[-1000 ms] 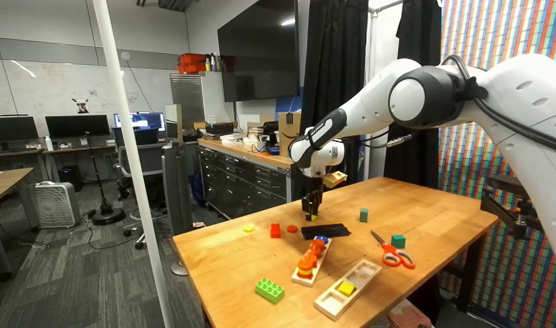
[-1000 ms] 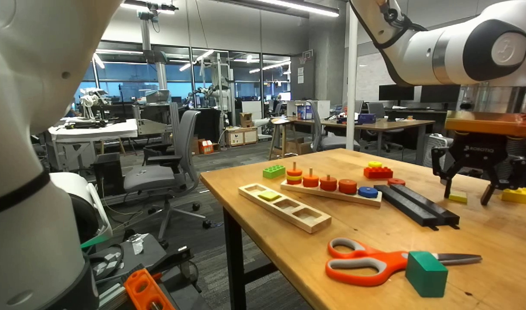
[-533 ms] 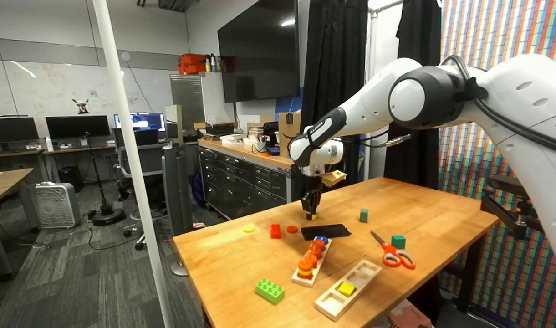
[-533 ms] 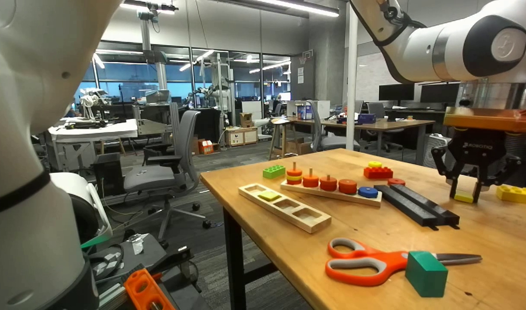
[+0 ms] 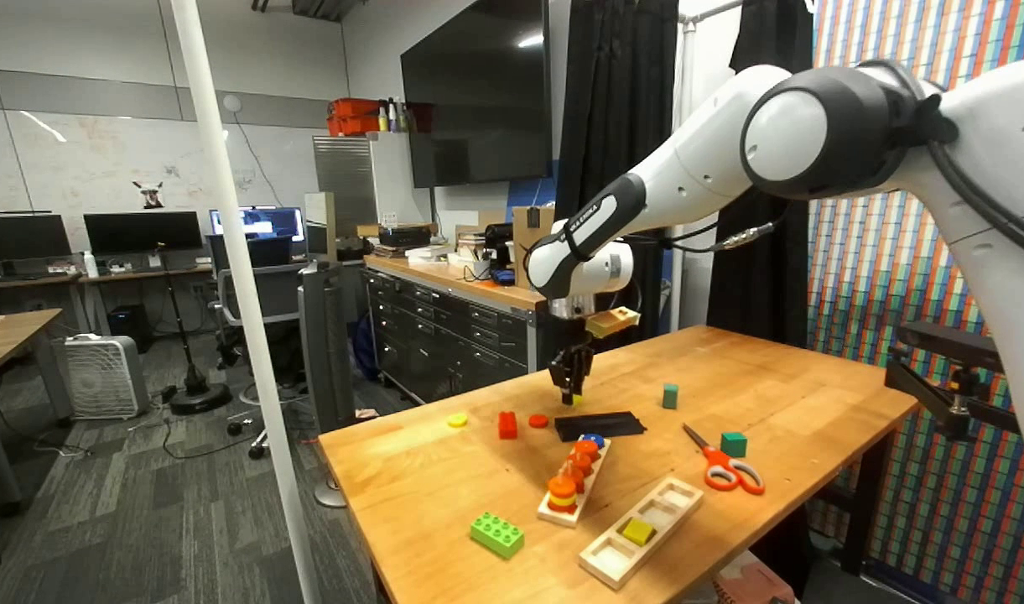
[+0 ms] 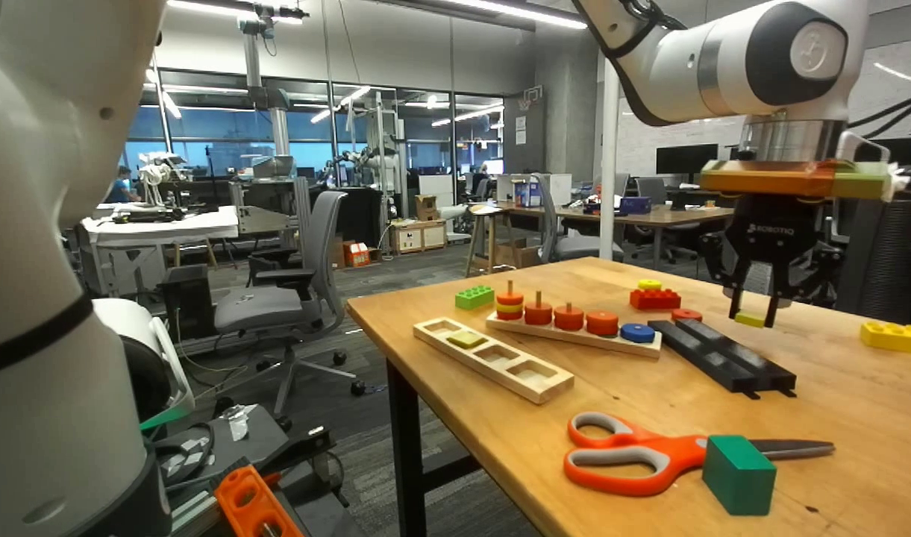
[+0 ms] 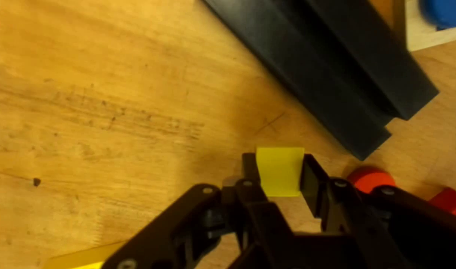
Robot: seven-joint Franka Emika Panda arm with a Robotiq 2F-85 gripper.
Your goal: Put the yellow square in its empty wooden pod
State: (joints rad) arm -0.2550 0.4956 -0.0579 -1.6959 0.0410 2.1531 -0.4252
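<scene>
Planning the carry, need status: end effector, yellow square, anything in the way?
End effector shut on yellow square. Not yet in wooden tray. Black slats lie between; ring board alongside could snag a low pass.

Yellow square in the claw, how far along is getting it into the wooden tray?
Done: the grasp; the claw is closed on the yellow square in the wrist view. In hand: the carry; the square appears off the table, well away from the wooden tray. Left: reaching that tray, where three compartments look empty and one holds a second yellow block, then lowering and releasing.
</scene>
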